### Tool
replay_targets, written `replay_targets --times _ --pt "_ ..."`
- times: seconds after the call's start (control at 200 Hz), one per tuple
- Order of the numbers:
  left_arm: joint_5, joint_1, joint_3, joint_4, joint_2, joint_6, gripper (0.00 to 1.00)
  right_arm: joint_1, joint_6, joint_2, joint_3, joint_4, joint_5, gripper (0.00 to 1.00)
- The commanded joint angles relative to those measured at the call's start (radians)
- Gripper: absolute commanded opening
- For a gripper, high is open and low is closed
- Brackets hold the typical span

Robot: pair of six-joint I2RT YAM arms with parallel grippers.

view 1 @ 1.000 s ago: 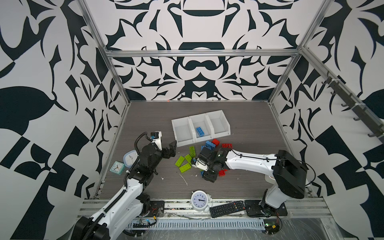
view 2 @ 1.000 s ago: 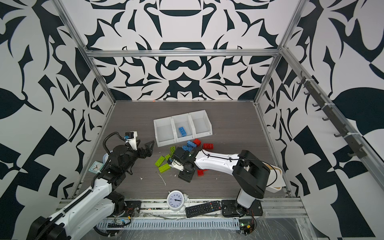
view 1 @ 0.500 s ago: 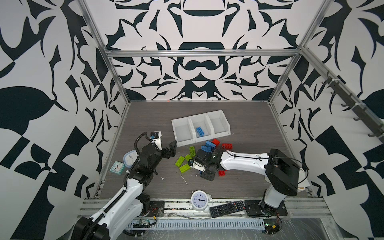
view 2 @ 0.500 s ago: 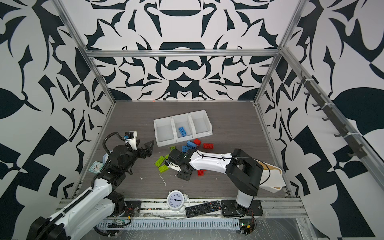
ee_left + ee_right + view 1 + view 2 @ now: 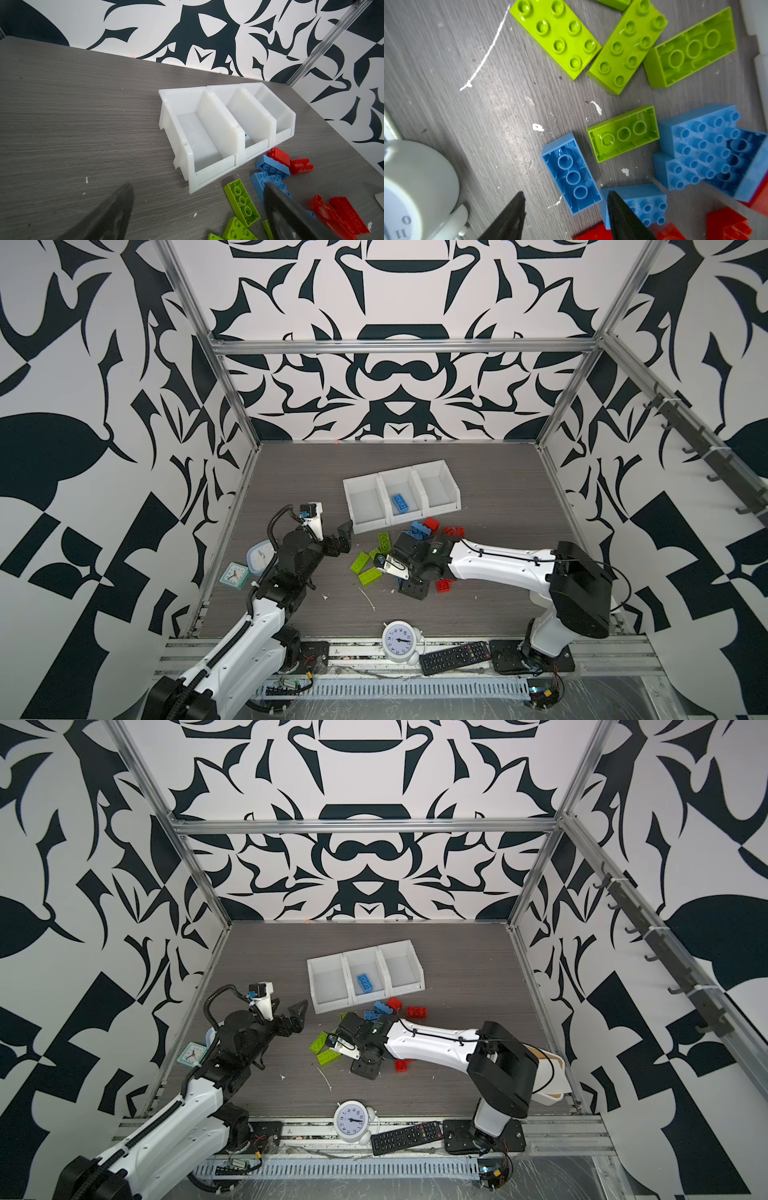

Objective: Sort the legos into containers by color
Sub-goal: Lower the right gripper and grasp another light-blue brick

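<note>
The containers [image 5: 430,467] [image 5: 398,946] [image 5: 218,116] are three joined white bins at mid-table; a blue lego [image 5: 401,503] [image 5: 365,982] lies in the middle one. In front of them, loose legos are scattered: lime green [image 5: 360,562] [image 5: 556,37], light blue [image 5: 417,529] [image 5: 702,145] and red [image 5: 444,585] [image 5: 299,166]. My right gripper [image 5: 407,572] [image 5: 362,1052] [image 5: 566,194] hangs open low over the pile. An upside-down blue lego [image 5: 571,172] lies just ahead of its tips, and one tip overlaps a studded blue lego [image 5: 645,199]. My left gripper [image 5: 347,537] [image 5: 301,1017] [image 5: 198,184] is wide open and empty, left of the containers' front corner.
A white alarm clock [image 5: 399,641] and a black remote [image 5: 455,651] lie at the front edge. A small teal clock [image 5: 235,574] and a round tub [image 5: 259,558] sit by the left wall. A white bin with a wooden lid [image 5: 548,1073] stands behind the right arm. White scraps [image 5: 483,56] dot the table.
My right gripper has risen a little over the legos. The left arm has not moved, and no lego has been lifted.
</note>
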Motion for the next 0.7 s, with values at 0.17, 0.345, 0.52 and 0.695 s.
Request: replay_targets --times 0.17,0.345,0.52,0.695 --pt "-0.012 -0.002 -0.014 -0.011 -0.014 -0.006 1.0 0.002 -0.043 0.078 0.03 0.018 0.014 0.66" --pt "-0.012 -0.002 -0.013 -0.007 -0.004 -0.006 1.0 -0.006 -0.043 0.102 0.018 0.045 0.005 0.64" --pt "-0.011 -0.001 -0.013 -0.006 -0.004 -0.006 1.0 -0.006 -0.033 0.103 0.021 0.044 0.005 0.57" --pt "-0.008 -0.002 -0.013 -0.006 -0.007 -0.006 1.0 -0.007 -0.025 0.096 0.015 0.043 -0.011 0.51"
